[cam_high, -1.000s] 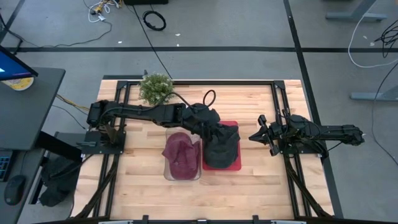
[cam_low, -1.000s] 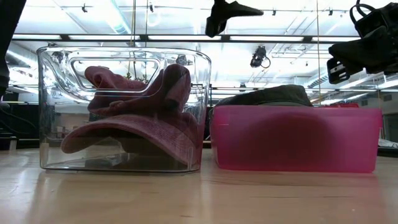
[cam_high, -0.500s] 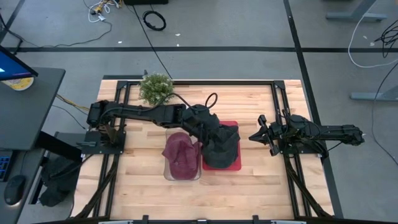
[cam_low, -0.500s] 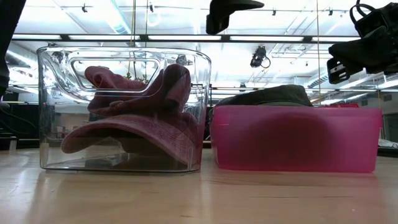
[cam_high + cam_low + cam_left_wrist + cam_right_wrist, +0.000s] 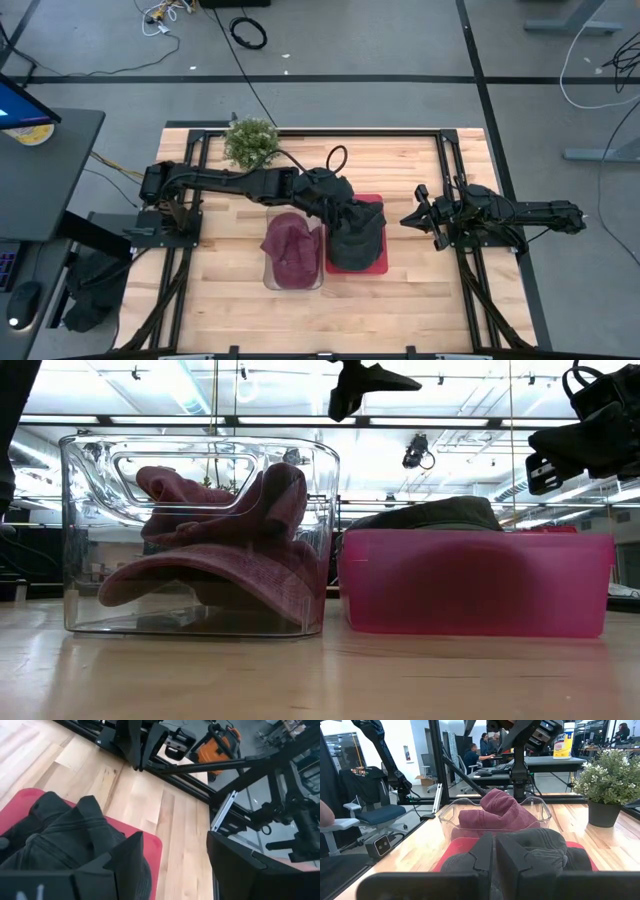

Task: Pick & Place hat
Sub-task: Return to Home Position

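Note:
A black hat (image 5: 356,235) (image 5: 430,513) lies in a pink bin (image 5: 379,203) (image 5: 470,585) at the table's middle. A maroon hat (image 5: 292,250) (image 5: 220,550) sits crumpled in a clear bin (image 5: 268,281) just left of it. My left gripper (image 5: 343,203) (image 5: 372,380) (image 5: 175,867) hangs open above the black hat, well clear of it in the low view. My right gripper (image 5: 408,219) (image 5: 494,851) waits shut to the right of the pink bin, pointing toward it.
A potted plant (image 5: 250,142) (image 5: 610,780) stands near the table's far edge, behind the left arm. Bare wood lies near the front edge and to the right of the bins. People sit in the room beyond the table.
My left gripper has bobbed slightly up and back down above the pink bin, staying open. Neither hat nor the right arm has moved.

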Motion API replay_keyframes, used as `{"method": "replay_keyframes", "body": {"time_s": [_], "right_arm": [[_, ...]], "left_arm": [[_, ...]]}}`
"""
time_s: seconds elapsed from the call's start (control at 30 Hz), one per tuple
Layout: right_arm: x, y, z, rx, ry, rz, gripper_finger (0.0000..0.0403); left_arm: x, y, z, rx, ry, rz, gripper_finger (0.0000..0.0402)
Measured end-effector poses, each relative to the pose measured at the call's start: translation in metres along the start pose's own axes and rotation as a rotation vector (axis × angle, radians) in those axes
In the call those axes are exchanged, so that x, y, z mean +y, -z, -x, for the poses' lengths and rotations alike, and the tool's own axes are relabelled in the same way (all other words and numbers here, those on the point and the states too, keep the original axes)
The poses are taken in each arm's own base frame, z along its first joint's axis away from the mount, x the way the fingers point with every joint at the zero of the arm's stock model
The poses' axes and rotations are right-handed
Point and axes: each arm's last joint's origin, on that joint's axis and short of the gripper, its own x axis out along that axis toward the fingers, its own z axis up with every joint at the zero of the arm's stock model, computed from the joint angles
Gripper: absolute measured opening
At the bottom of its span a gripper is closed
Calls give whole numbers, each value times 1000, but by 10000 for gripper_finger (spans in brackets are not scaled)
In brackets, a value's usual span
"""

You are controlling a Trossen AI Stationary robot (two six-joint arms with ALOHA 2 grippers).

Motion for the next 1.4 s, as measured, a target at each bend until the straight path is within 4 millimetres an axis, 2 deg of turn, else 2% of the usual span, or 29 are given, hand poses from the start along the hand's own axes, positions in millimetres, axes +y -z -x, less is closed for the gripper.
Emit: {"method": "replay_keyframes", "body": {"time_s": [0.17,0.47,0.67,0.83,1.03,1.17,1.4], "right_arm": [[0,0,0,0,0,0,27],[0,0,0,0,0,0,27],[0,0,0,0,0,0,27],[0,0,0,2,0,-1,27],[0,0,0,1,1,0,27],[0,0,0,1,0,0,27],[0,0,0,2,0,-1,27]], "left_arm": [[1,3,0,37,1,5,222],[6,0,2,134,158,26,222],[13,3,9,178,82,37,222],[11,2,40,181,-69,-13,222],[-9,8,80,132,-271,-136,222],[-29,13,100,95,-278,-232,222],[-60,22,120,54,-177,-324,222]]}}
